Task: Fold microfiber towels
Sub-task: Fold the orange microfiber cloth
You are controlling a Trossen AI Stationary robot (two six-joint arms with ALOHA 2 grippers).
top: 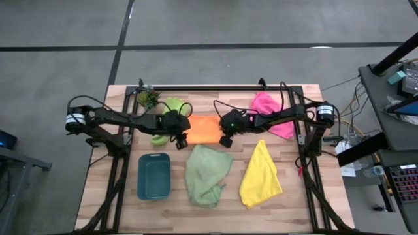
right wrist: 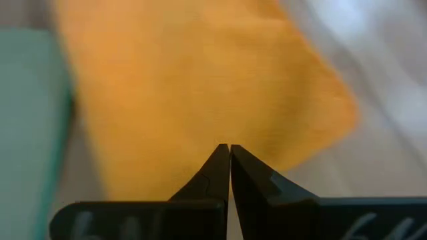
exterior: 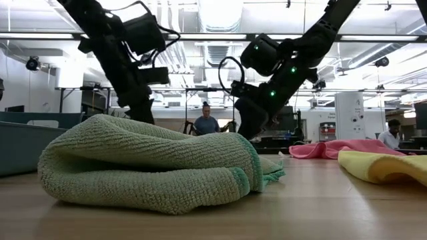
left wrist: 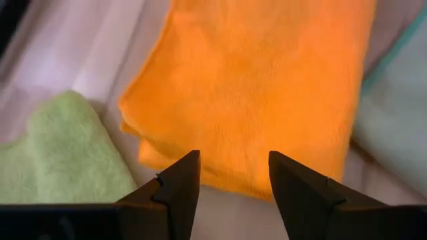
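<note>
Orange towel [top: 204, 129] folded between grippers; left gripper [left wrist: 230, 175] parted, right gripper [right wrist: 229, 155] closed, empty.

In the high view, the centre towel [top: 204, 129] lies in the middle of the bench [top: 228, 219]. The left hand [top: 181, 138] is at its left edge and the right hand [top: 226, 139] at its right edge. The plant [top: 148, 98] stands at the upper left, with the upper-left towel [top: 175, 104] just beside it on the right. The upper-right towel [top: 268, 108] lies at the upper right. Along the lower part, from left to right, lie the tray [top: 154, 176], the lower-middle towel [top: 208, 173] and the lower-right towel [top: 261, 175].
</note>
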